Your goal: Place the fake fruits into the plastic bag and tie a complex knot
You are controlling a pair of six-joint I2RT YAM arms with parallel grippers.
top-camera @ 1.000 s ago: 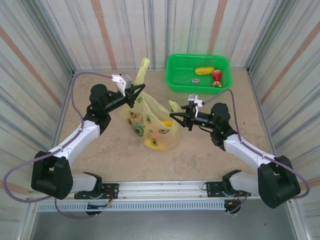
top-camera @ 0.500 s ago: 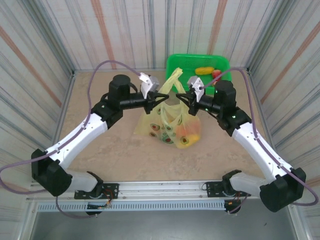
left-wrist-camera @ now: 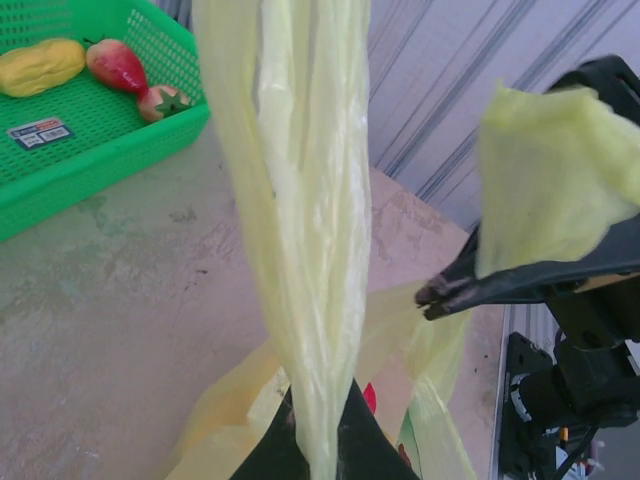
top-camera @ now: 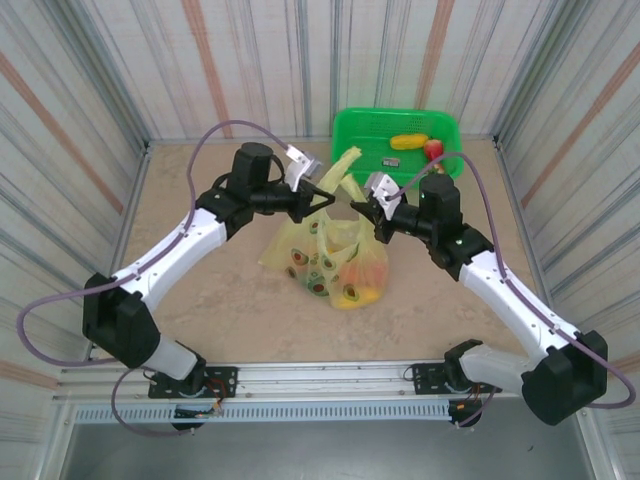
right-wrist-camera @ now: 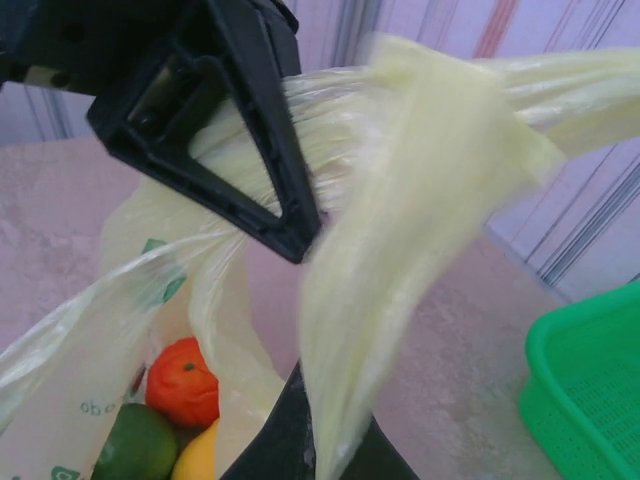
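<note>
Swung inward within a second, the thin translucent yellow-green plastic bag hangs between left gripper and right gripper, each clamped on a handle strip. Crossing the strips under steady tension should seat the knot above the glossy fake fruits inside.

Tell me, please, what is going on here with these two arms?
The left gripper and the right gripper each pinch one handle of the bag, holding them up close together above it. Fruits, an orange among them, sit inside. The handles are not knotted yet, and a few more lie in the basket.
</note>
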